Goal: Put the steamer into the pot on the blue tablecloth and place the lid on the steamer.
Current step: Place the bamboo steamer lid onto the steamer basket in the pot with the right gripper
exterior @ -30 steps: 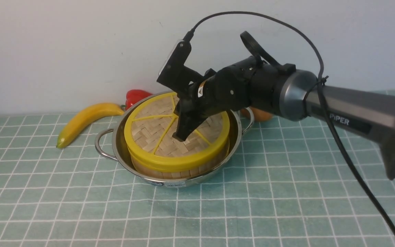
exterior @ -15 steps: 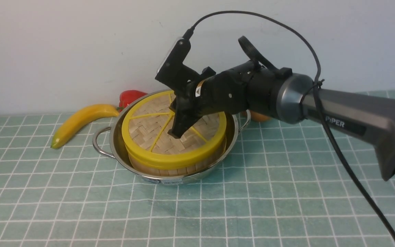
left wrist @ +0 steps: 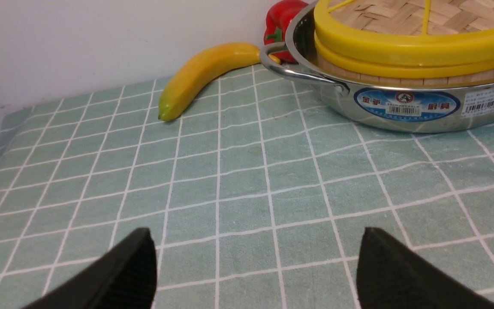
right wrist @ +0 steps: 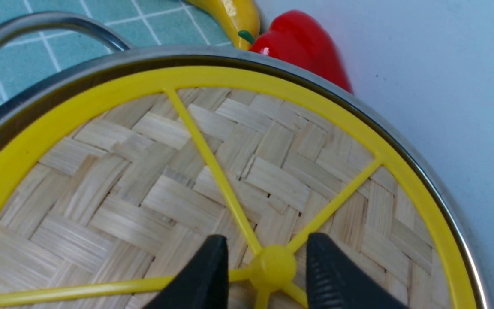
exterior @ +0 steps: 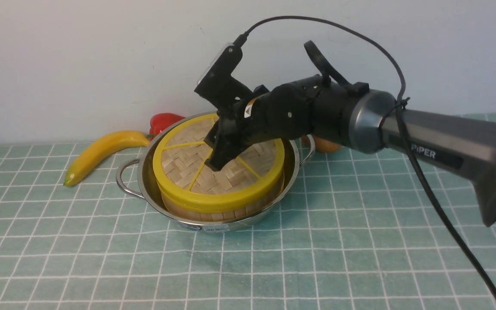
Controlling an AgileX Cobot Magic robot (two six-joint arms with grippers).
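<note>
One lid [exterior: 218, 165] flat, steamer [exterior: 226, 210] upright in pot [exterior: 153, 202]

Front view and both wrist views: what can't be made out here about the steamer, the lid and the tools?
- Steamer contents: hidden in all views by the lid.
- Right tool: fingers straddle the lid's hub; contact is unclear, and the front view blocks it with the tool body.
- Left tool: fingertips only, apart over the blue tablecloth; absent from the front view.
- Orange object behind the pot: mostly hidden by the right arm.
</note>
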